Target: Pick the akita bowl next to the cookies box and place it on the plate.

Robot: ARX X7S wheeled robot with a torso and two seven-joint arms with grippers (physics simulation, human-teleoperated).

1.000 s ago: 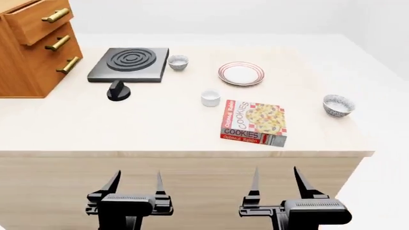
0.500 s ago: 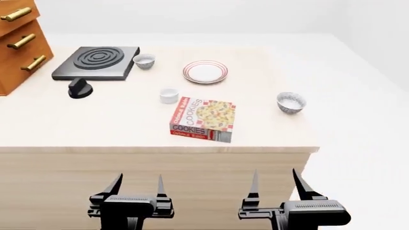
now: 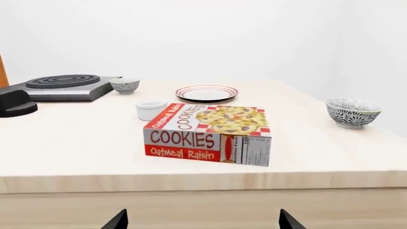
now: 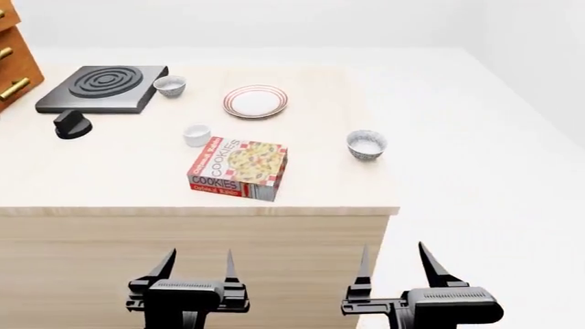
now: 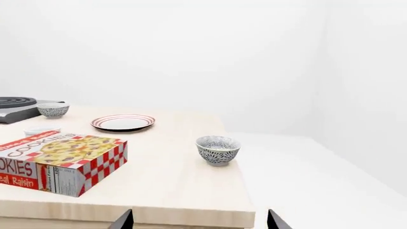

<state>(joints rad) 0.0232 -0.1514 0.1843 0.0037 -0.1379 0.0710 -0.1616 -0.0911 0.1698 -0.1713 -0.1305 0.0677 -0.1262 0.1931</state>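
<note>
head view: a pale wooden counter [image 4: 119,185] carries all the objects. the cookies box [image 4: 238,168] lies flat near the counter's front edge. the akita bowl [image 4: 366,144] of the task stands upright to the right of the box, apart from it, close to the counter's right edge and touching nothing else. the plate [image 4: 255,101] lies farther back, behind the box, and is bare. a small white cup [image 4: 196,135] stands just beside the box's rear left corner. a second speckled bowl [image 4: 169,86] stands at the right side of a black stove [image 4: 103,88], and a black knob [image 4: 70,125] sits in front of the stove. part of a wooden drawer unit [image 4: 14,75] with brass handles shows at the far left.

the left gripper [image 4: 194,264] and the right gripper [image 4: 395,262] hang below the counter's front edge, well apart from every object. each has its two fingers spread, with nothing between them.

left wrist view: the box faces the camera with its lettered side; the cup stands behind it and the plate beyond. only the fingertips [image 3: 117,220] show at the lower edge.

right wrist view: the akita bowl sits alone on bare wood, between the box and the counter's edge, with the plate farther off.
</note>
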